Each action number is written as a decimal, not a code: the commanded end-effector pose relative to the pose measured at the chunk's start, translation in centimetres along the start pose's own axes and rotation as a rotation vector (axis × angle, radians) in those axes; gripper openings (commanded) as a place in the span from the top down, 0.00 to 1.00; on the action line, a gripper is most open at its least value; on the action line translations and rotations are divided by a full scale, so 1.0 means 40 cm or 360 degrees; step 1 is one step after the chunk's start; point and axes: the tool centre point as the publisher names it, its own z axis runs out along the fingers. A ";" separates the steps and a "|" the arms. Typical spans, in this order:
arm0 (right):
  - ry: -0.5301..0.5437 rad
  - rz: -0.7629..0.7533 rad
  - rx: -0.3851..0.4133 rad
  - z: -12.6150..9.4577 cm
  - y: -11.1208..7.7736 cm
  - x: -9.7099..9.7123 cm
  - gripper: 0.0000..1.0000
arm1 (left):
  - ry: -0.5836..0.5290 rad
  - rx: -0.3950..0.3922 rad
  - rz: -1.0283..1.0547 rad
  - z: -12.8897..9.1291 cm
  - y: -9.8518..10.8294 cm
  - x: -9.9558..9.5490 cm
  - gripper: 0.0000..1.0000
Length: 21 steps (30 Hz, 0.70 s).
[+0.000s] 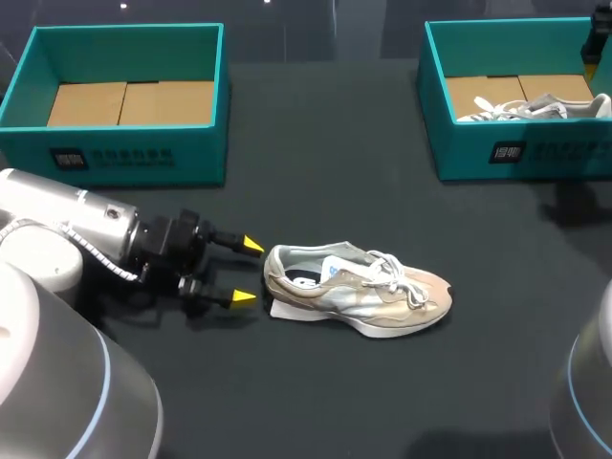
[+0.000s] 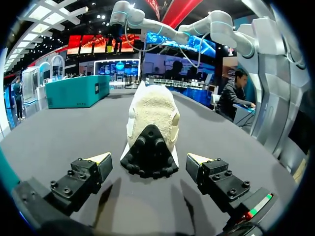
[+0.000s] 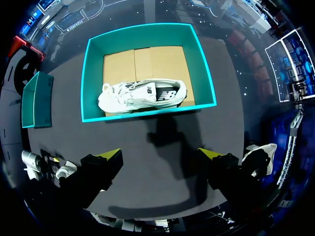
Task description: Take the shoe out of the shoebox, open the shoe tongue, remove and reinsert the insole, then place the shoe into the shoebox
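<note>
— What does my left wrist view add?
— The tan shoe's (image 2: pixel 152 113) black heel, just ahead of the left gripper (image 2: pixel 148 157). Its fingers are spread and touch nothing. That arm lies low and level. From overhead I see the shoe at six o'clock.
— Count?
— Two shoes, two boxes: left shoebox (image 1: pixel 124 153) at ten o'clock, right shoebox (image 1: pixel 574 158) at two, holding the white shoe (image 3: pixel 142 96).
— Right arm?
— My right gripper (image 3: pixel 158 152) hangs above it, pointing down, released.

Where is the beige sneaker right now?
The beige sneaker stands on the table near the head view's middle, outside the left shoebox and right shoebox, its heel just ahead of the open left gripper.
</note>
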 end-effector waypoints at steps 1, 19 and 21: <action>-0.0002 0.0001 0.0000 0.000 0.000 0.000 0.00 | 0.0006 0.0008 0.0000 0.032 0.004 -0.007 0.00; -0.0002 0.0001 0.0000 0.000 0.000 0.000 0.00 | 0.0053 0.0053 0.0024 0.107 -0.009 -0.002 0.00; -0.0002 0.0001 0.0000 0.000 0.000 0.000 0.00 | 0.0060 0.0058 0.0032 0.117 -0.012 0.001 0.00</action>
